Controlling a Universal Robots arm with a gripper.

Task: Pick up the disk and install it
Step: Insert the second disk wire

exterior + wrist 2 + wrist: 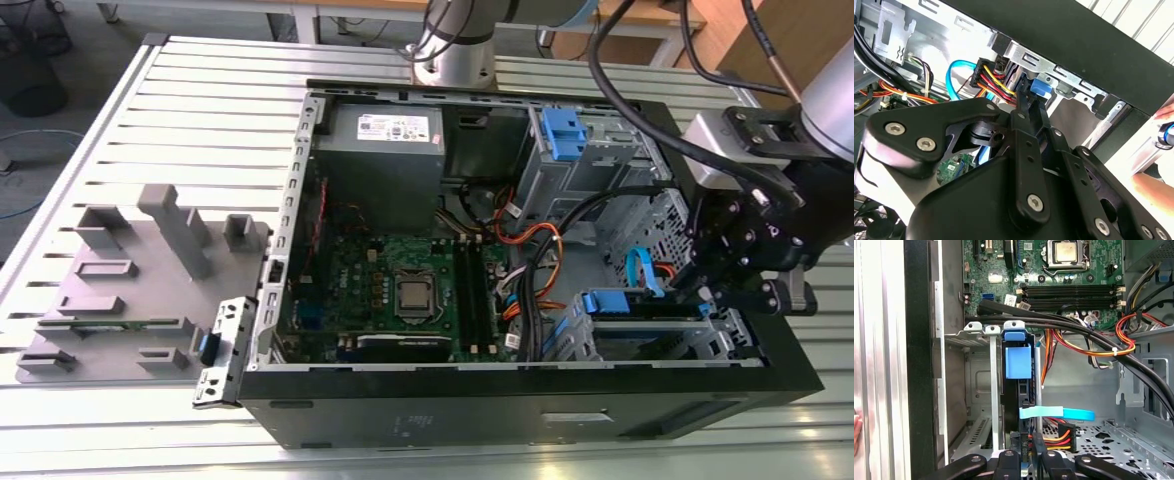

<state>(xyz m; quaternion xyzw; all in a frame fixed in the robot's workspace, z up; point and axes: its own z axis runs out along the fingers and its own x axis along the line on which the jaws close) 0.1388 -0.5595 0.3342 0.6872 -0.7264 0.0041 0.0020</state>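
Blue-framed disk between black fingers.

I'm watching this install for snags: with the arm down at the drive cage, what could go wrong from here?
1. Red, yellow and black power wires and the light-blue data cable run right beside the gripper; either could likely snag or get pinched.
2. The disk stands on edge in the narrow metal cage; slight tilt might jam it.
3. A person's hand sits near the case; sudden motion could strike it.
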